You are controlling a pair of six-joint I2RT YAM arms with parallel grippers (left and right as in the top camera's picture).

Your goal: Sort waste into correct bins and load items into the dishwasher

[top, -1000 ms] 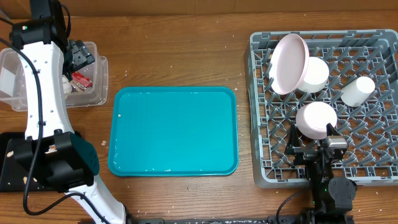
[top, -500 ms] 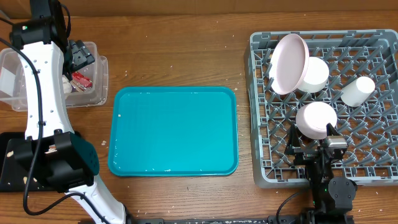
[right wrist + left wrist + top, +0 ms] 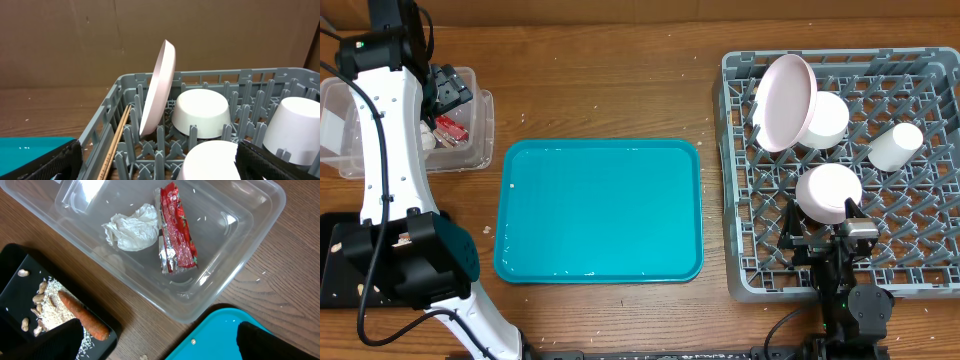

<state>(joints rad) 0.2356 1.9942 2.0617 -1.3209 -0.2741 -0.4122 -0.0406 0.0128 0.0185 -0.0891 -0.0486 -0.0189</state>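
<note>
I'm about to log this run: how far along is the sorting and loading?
Looks done: the napkin and red wrapper lie in the clear tub, the carrot and food scraps on the black tray; the plate, two bowls and cup sit in the dish rack. In hand: nothing; left gripper and right gripper are open and empty. Left: nothing visible, bar a speck on the teal tray.
</note>
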